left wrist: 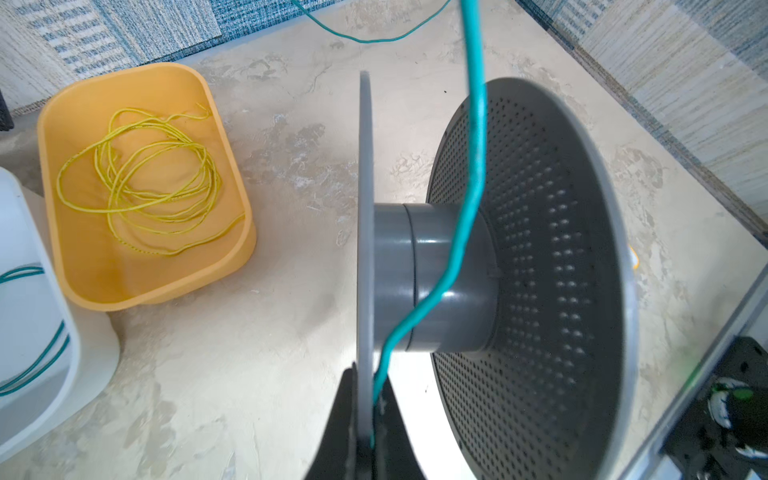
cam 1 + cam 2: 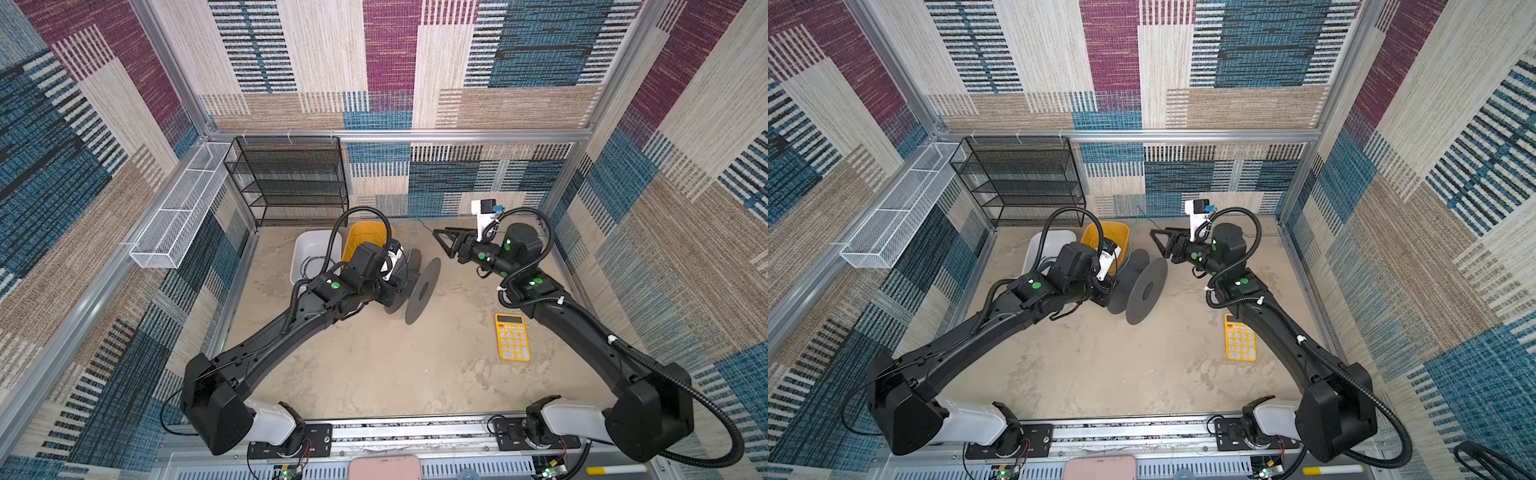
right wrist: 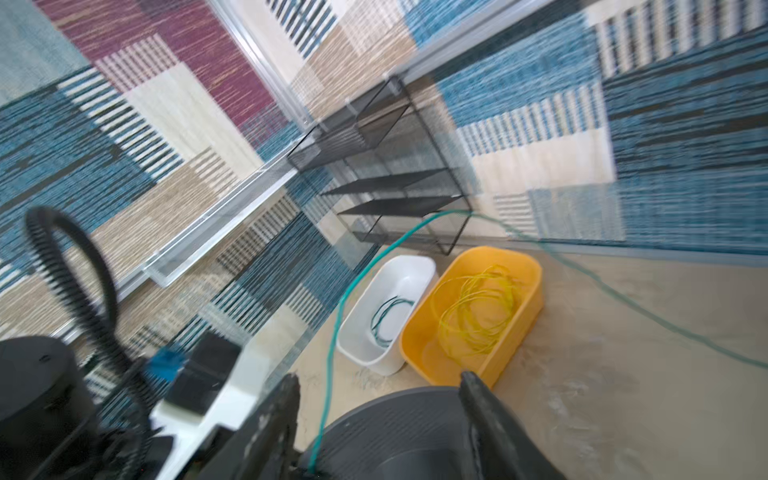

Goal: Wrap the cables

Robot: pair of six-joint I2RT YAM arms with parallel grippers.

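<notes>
One teal cable (image 1: 480,145), one yellow cable (image 1: 162,206) and one dark cable (image 3: 375,322), one white tub (image 3: 409,270) and one yellow tub (image 1: 124,87), one spool (image 1: 440,266), one calculator (image 2: 512,336) and one black shelf rack (image 2: 291,178) are in view.

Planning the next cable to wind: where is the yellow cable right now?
The yellow cable lies coiled in the yellow tub, far back and left of centre in both top views, between the white tub and the grey spool.
</notes>
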